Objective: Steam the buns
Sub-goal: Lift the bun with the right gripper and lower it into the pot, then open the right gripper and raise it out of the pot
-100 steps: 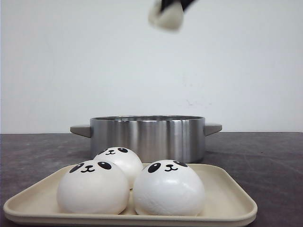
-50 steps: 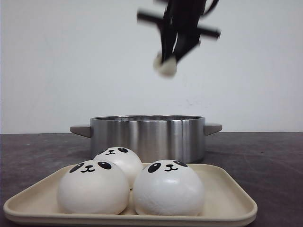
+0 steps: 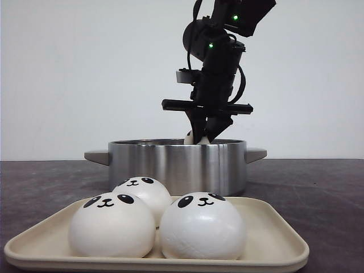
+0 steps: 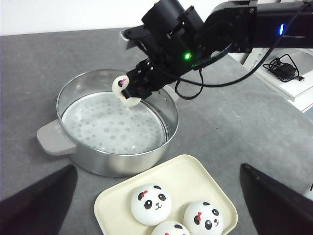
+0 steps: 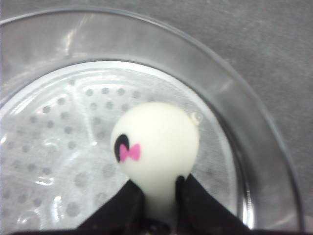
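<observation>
One white bun (image 5: 155, 147) with a pink bow mark is pinched at its narrowed end between the black fingers (image 5: 128, 208) of the right gripper (image 3: 203, 138), hanging just above the perforated floor of the steel steamer pot (image 4: 110, 128) at the level of its rim. The other three buns (image 3: 153, 219) sit together on the cream tray (image 3: 272, 242) just in front of the pot on the dark table (image 3: 318, 193). The left gripper (image 4: 156, 205) hovers above the tray and pot, its two fingertips spread wide apart and holding nothing.
</observation>
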Controlling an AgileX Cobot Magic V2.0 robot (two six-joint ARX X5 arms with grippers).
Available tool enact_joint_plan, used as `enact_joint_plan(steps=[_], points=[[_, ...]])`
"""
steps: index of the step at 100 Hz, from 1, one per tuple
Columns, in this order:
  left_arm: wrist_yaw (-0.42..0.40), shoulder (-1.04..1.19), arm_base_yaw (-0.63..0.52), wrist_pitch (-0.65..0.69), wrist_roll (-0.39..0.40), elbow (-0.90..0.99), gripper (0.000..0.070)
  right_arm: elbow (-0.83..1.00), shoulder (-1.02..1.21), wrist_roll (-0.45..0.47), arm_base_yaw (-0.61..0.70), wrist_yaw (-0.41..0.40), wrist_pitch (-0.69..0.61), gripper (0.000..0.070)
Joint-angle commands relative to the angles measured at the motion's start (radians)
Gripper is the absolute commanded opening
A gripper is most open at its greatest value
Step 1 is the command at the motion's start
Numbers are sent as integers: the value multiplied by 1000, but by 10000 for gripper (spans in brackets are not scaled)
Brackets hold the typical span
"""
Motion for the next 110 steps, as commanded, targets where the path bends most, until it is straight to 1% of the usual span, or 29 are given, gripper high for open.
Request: enact_joint_plan(steps=[1,10,13,17,32,57,74,90,96,101,106,110], points=[[-5,5,-5,0,16,15,677,18,16,-29,4,4,9,99],[-5,5,-5,-10,16,15,678,18,16,-32,4,5,-3,316],[-5,5,-5,-11,16,15,677,18,16,-32,4,5,-13,360],[-5,5,-5,-11,16,15,678,18,16,-32,3,7,-26,384],[-5,5,-5,-13,16,15,678,18,16,-43,4,31,-47,390],[-5,5,-5,-19,16,15,678,18,16,-43,5,33,-65,390],[-5,5,-5,-38,17,15,677,19,10,-39,12,49,-81,390],[-5,4,-5,-53,16,15,677,43,-60,-3,21,60,-135,388],[-4,4,-5,-67,16,15,678,45,-111,3,29,79,-137,386],[-4,4,-6,-81,16,15,678,45,-160,3,40,108,-133,367],[-4,3,-6,-92,16,15,677,45,-220,2,57,143,-130,330],[-4,3,-8,-98,15,15,678,45,-261,1,69,156,-132,319]])
